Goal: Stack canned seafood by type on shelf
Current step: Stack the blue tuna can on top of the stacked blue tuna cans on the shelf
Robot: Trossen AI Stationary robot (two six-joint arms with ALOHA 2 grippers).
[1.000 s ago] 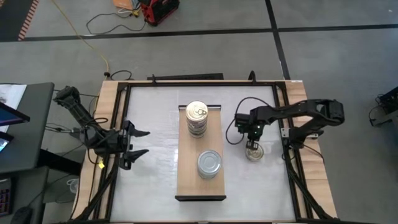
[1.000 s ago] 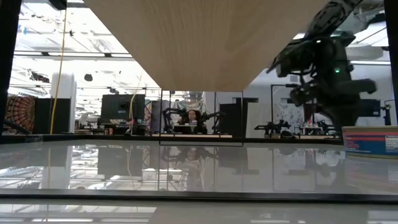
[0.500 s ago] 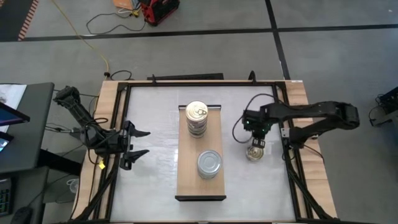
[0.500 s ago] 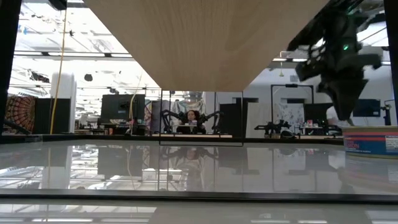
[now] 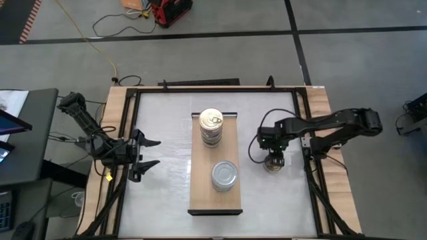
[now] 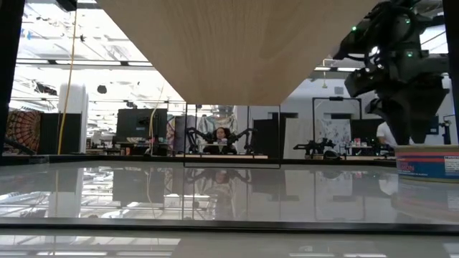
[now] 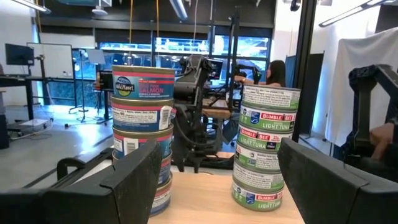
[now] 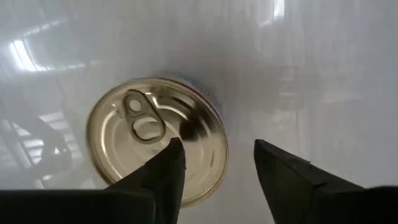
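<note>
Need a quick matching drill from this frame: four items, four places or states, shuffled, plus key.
Items:
1. gold-lid stack
2. silver-lid stack
3. loose gold-lid can
4. left pincer

Places or states:
A. on the white tabletop, under the right pincer
B. far half of the shelf
C. open, at the table's left edge
D. near half of the shelf

Pairs: 1-B, 2-D, 3-A, 4-C

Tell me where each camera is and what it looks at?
High: overhead, straight down on the long light-wood shelf, both arms.
Low: tabletop level, facing the room; right arm over a red-labelled tin.
Left wrist: open left tool, facing two tin stacks.
Right wrist: right tool above the round gold pull-tab tin, shared with high view.
</note>
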